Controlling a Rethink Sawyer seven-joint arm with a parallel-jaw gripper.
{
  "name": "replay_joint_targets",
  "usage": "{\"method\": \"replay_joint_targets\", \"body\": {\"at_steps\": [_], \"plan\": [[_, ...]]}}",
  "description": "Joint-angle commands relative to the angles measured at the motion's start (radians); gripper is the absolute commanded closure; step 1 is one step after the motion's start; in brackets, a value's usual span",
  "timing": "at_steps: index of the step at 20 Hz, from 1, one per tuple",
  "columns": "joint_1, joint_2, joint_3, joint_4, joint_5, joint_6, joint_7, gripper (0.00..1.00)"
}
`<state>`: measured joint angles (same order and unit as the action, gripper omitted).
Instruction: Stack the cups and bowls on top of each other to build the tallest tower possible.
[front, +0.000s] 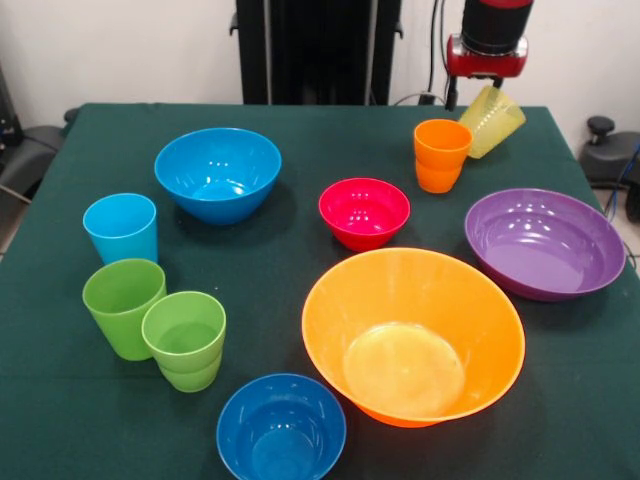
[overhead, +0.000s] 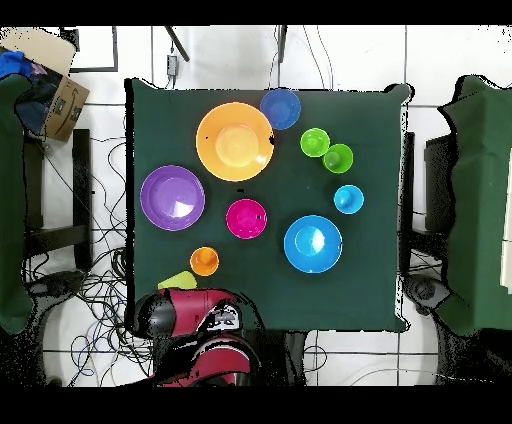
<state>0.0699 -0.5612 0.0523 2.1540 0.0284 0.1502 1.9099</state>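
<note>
Cups and bowls lie scattered singly over the green desk (front: 300, 160); no tower stands. In the front view the tool (front: 487, 92) hangs at the far right corner with the yellow cup (front: 493, 120) tilted beneath it, lying on its side on the cloth; the gripper is open, though whether it has any hold on the cup cannot be told. Just beside it, nearer the middle, the orange cup (front: 440, 155) stands upright, close to the far edge.

The purple bowl (front: 545, 243) sits against the right edge, its rim almost over the drop. The large orange bowl (front: 414, 335) fills the near centre, and the small blue bowl (front: 282, 428) touches the near edge just left of it. The red bowl (front: 364, 212) rests mid-desk, the bigger blue bowl (front: 218, 173) to its left. Along the left side the light blue cup (front: 121, 227) and the two green cups (front: 155, 322), the nearer one stepped, cluster close together.

Open cloth shows along the far edge left of the orange cup, at the far left corner, and in the near left corner.

In the overhead view the arm (overhead: 200, 335) overhangs the desk's bottom edge.
</note>
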Motion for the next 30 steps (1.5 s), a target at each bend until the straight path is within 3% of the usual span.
{"method": "replay_joint_targets", "body": {"at_steps": [1, 9, 18, 30], "plan": [[0.004, -0.001, 0.026, -0.116, 0.034, -0.042, 0.153, 0.0], [0.001, -0.026, 0.011, -0.127, 0.025, -0.003, 0.14, 0.0], [0.028, -0.048, -0.067, -0.135, -0.005, 0.073, 0.105, 0.0], [-0.005, -0.04, -0.023, -0.077, -0.007, 0.077, 0.098, 0.0]]}}
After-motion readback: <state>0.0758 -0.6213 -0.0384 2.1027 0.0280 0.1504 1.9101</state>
